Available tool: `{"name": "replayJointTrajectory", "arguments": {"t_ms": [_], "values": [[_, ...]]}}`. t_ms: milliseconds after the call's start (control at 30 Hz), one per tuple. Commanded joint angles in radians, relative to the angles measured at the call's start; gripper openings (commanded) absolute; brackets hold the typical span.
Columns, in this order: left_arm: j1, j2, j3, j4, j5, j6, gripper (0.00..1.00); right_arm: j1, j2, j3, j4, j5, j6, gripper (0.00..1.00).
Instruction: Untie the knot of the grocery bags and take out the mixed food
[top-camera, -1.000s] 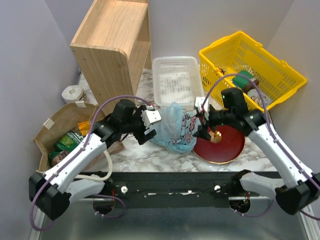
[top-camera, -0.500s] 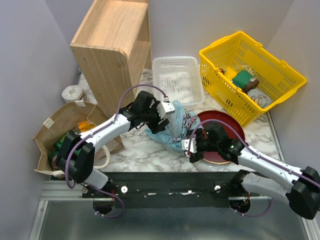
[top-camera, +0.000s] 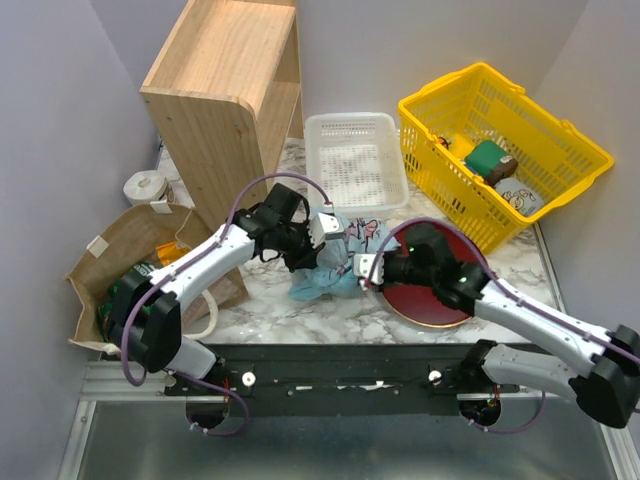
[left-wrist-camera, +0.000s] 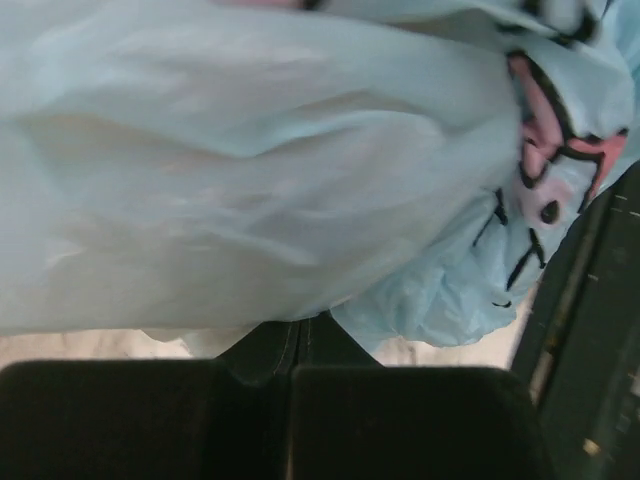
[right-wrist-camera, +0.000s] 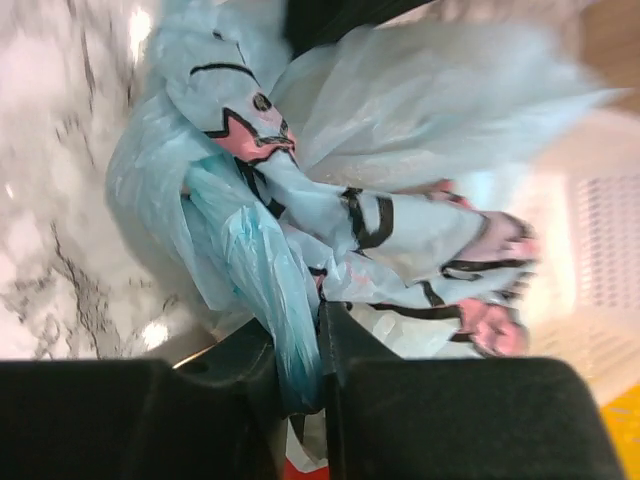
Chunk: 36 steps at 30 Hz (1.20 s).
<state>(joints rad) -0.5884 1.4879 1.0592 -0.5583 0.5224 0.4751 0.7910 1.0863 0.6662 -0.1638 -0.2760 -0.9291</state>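
Observation:
The light blue plastic bag (top-camera: 335, 265) with pink and black print lies crumpled on the marble table between my two grippers. My left gripper (top-camera: 325, 238) is at its upper left, jaws shut, with the tips (left-wrist-camera: 300, 325) tucked into the pale film (left-wrist-camera: 260, 170). My right gripper (top-camera: 367, 268) is at the bag's right side, shut on a twisted blue fold (right-wrist-camera: 290, 340) between its fingers. I cannot pick out the knot. The brown paper bag (top-camera: 120, 245) lies open at the left with green packets (top-camera: 128, 287) inside. Whatever is in the blue bag is hidden.
A red plate (top-camera: 445, 300) lies under my right arm. Behind the bag stand a white perforated tray (top-camera: 352, 160) and a yellow basket (top-camera: 520, 140) holding a green box. A wooden shelf (top-camera: 225, 90) rises at the back left, with a toilet paper roll (top-camera: 145, 187) beside it.
Both grippers have closed on the blue bag. The right one moved down from the plate's near edge to the bag's right side. The bag now lies lower and flatter between them.

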Motion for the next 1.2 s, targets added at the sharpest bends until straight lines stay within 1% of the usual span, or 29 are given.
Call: {"name": "replayJointTrajectory", "arguments": {"t_ms": [0, 33, 67, 100, 167, 200, 233, 267, 300, 333, 367, 433, 467, 533, 567, 600, 667, 700, 800, 833, 867, 900, 933, 967, 1033, 1067, 1100, 1133, 1167], "values": [[-0.001, -0.164, 0.073, -0.375, 0.185, 0.063, 0.00, 0.005, -0.149, 0.146, -0.256, -0.194, 0.144, 0.20], [-0.001, -0.176, 0.082, -0.423, 0.191, 0.075, 0.00, 0.005, -0.155, 0.173, -0.307, -0.219, 0.150, 0.20], [-0.001, -0.186, 0.103, -0.472, 0.191, 0.089, 0.00, 0.005, -0.148, 0.200, -0.421, -0.244, 0.150, 0.20], [-0.001, -0.190, 0.116, -0.573, 0.191, 0.118, 0.00, 0.004, -0.140, 0.229, -0.469, -0.277, 0.156, 0.20], [-0.001, -0.181, 0.131, -0.653, 0.186, 0.134, 0.00, 0.001, -0.111, 0.259, -0.569, -0.316, 0.168, 0.21], [-0.001, -0.164, 0.124, -0.704, 0.173, 0.140, 0.00, -0.002, -0.077, 0.256, -0.577, -0.336, 0.174, 0.21], [-0.001, -0.157, 0.111, -0.707, 0.160, 0.135, 0.00, -0.010, -0.060, 0.227, -0.569, -0.338, 0.199, 0.22], [0.001, -0.150, 0.075, -0.700, 0.143, 0.128, 0.00, -0.022, -0.043, 0.207, -0.507, -0.339, 0.219, 0.22], [0.001, -0.146, 0.055, -0.683, 0.098, 0.113, 0.00, -0.044, -0.008, 0.188, -0.469, -0.330, 0.233, 0.22], [0.007, -0.143, 0.050, -0.640, 0.071, 0.096, 0.00, -0.052, 0.007, 0.167, -0.430, -0.321, 0.249, 0.22], [0.016, -0.144, 0.048, -0.622, 0.056, 0.092, 0.00, -0.059, 0.027, 0.168, -0.383, -0.316, 0.250, 0.22], [0.025, -0.158, 0.059, -0.577, 0.004, 0.088, 0.00, -0.068, 0.067, 0.196, -0.367, -0.302, 0.236, 0.22], [0.025, -0.163, 0.070, -0.568, -0.016, 0.088, 0.00, -0.068, 0.076, 0.235, -0.368, -0.295, 0.234, 0.23], [0.025, -0.170, 0.073, -0.554, -0.100, 0.095, 0.00, -0.070, 0.096, 0.263, -0.370, -0.250, 0.234, 0.36], [0.030, -0.169, 0.073, -0.555, -0.137, 0.120, 0.00, -0.072, 0.099, 0.277, -0.373, -0.229, 0.237, 0.48], [0.033, -0.181, 0.061, -0.551, -0.174, 0.131, 0.00, -0.079, 0.098, 0.283, -0.373, -0.182, 0.242, 0.63], [0.051, -0.216, 0.035, -0.508, -0.267, 0.160, 0.00, -0.108, 0.086, 0.282, -0.390, -0.176, 0.254, 0.68], [0.061, -0.257, 0.010, -0.491, -0.286, 0.189, 0.00, -0.151, 0.081, 0.279, -0.402, -0.198, 0.257, 0.70], [0.073, -0.317, -0.040, -0.453, -0.334, 0.218, 0.00, -0.211, 0.070, 0.280, -0.462, -0.238, 0.280, 0.74], [0.073, -0.324, -0.048, -0.445, -0.337, 0.209, 0.03, -0.213, 0.067, 0.286, -0.473, -0.245, 0.283, 0.75], [0.073, -0.327, -0.050, -0.449, -0.338, 0.198, 0.17, -0.213, 0.061, 0.291, -0.486, -0.265, 0.286, 0.75], [0.073, -0.333, -0.036, -0.457, -0.329, 0.188, 0.39, -0.213, 0.054, 0.300, -0.488, -0.306, 0.302, 0.75], [0.073, -0.342, -0.021, -0.469, -0.319, 0.159, 0.47, -0.211, 0.053, 0.334, -0.488, -0.328, 0.332, 0.76], [0.073, -0.356, -0.001, -0.469, -0.302, 0.149, 0.57, -0.211, 0.057, 0.355, -0.493, -0.345, 0.343, 0.76], [0.073, -0.412, 0.063, -0.462, -0.247, 0.143, 0.67, -0.211, 0.079, 0.409, -0.497, -0.396, 0.369, 0.76], [0.073, -0.432, 0.085, -0.457, -0.228, 0.145, 0.75, -0.210, 0.092, 0.461, -0.503, -0.417, 0.381, 0.76], [0.073, -0.469, 0.122, -0.453, -0.207, 0.151, 0.76, -0.208, 0.102, 0.489, -0.503, -0.451, 0.384, 0.75], [0.073, -0.482, 0.137, -0.460, -0.150, 0.164, 0.77, -0.204, 0.127, 0.510, -0.502, -0.465, 0.391, 0.75], [0.073, -0.489, 0.151, -0.468, -0.128, 0.198, 0.77, -0.196, 0.141, 0.529, -0.502, -0.476, 0.400, 0.75]]}}
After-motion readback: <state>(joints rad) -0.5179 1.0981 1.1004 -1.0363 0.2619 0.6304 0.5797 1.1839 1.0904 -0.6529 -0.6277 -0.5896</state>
